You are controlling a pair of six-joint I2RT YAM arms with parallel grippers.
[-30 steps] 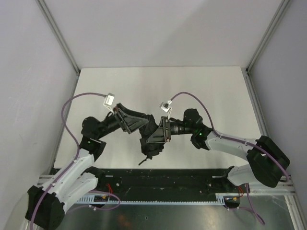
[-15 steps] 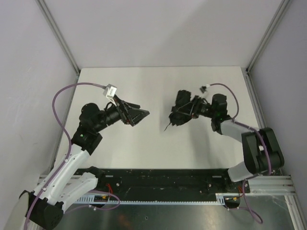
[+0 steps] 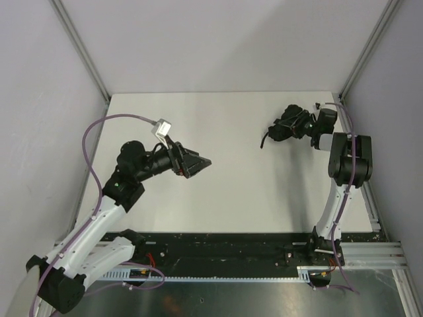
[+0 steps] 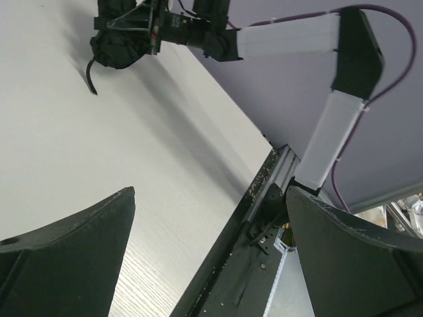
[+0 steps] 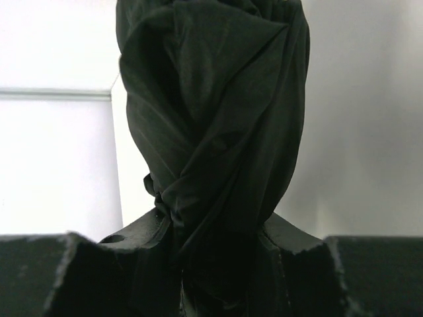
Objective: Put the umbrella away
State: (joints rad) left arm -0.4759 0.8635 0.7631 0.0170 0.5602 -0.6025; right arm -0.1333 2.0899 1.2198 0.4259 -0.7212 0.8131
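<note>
The jaws of my right gripper (image 3: 301, 124) pinch the folded umbrella (image 3: 281, 129) near the far right corner of the table (image 3: 231, 198), its long side pointing left toward my left gripper (image 3: 201, 162), whose empty jaws are spread wide.

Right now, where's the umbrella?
In the top view, the umbrella hangs over the far right of the table, clamped between the right fingers, close to the right wall.

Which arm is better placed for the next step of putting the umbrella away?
Right. The right arm's fingers are shut on the folded umbrella near the table's far right corner. The left arm's fingers are open, empty and well apart from it.
</note>
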